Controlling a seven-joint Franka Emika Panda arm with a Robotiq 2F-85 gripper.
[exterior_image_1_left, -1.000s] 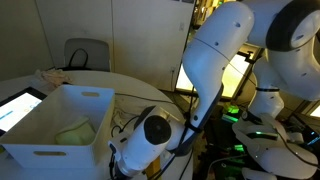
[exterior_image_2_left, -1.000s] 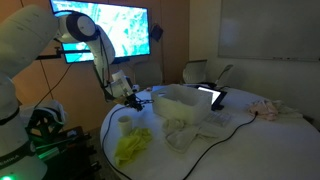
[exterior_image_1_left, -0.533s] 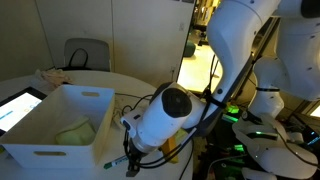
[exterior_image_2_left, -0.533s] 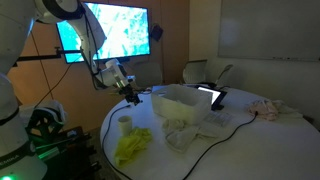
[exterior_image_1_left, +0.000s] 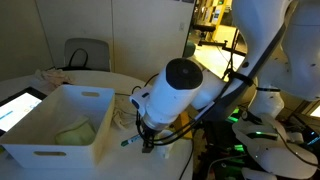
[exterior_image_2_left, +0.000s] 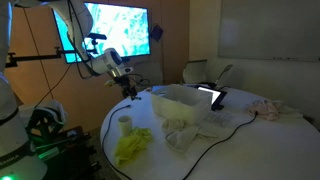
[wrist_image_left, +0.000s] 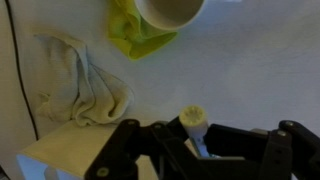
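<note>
The wrist view and one exterior view clearly show the jaws clamping a marker (wrist_image_left: 192, 121).

Round table (exterior_image_2_left: 255, 138) carries bin (exterior_image_2_left: 188, 103), cup (exterior_image_2_left: 125, 123), yellow cloth (exterior_image_2_left: 132, 148), rag (exterior_image_2_left: 180, 133).

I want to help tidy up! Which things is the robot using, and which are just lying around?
In use: end effector, shut on a pale-tipped object.
Lying about: cup, yellow-green cloth, white cloth, white bin, tablet.
</note>
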